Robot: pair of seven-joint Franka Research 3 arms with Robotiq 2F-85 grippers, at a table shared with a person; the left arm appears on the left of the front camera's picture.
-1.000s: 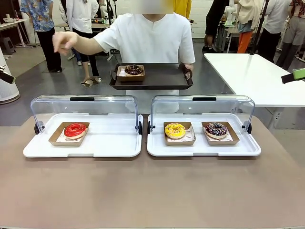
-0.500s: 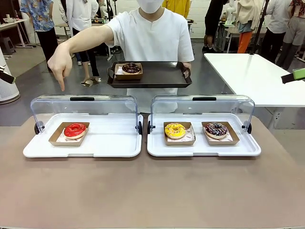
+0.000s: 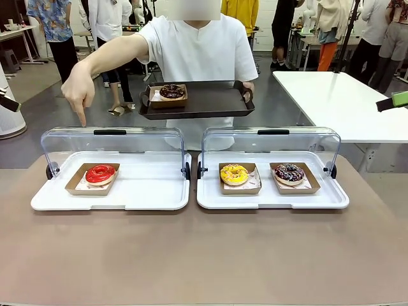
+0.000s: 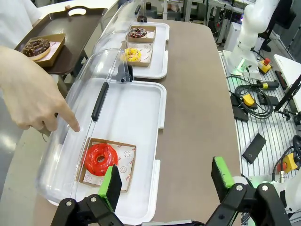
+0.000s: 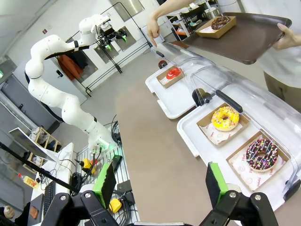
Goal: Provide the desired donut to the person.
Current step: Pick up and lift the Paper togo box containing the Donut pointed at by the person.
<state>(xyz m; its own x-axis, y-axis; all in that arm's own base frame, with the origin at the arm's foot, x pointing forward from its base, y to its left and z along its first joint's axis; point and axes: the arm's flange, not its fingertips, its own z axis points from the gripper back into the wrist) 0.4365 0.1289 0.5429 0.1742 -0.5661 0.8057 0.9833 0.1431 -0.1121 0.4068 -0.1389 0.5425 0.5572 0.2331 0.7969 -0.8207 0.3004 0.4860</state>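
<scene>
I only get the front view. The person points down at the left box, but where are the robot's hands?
Observer: The left hand is open and empty, facing the red-glazed ring donut in its brown cardboard tray.
Operator: And the other?
Observer: The right hand is open too, looking over the chocolate sprinkled donut and the yellow-iced donut.
Operator: Does the finger touch the lid?
Observer: Cannot tell; the person's pointing hand ends close by the clear plastic lid.

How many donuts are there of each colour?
Red donut: 1
Yellow donut: 1
Chocolate sprinkle donut: 1
Dark chocolate donut on the brown tray: 1
Total: 4
</scene>
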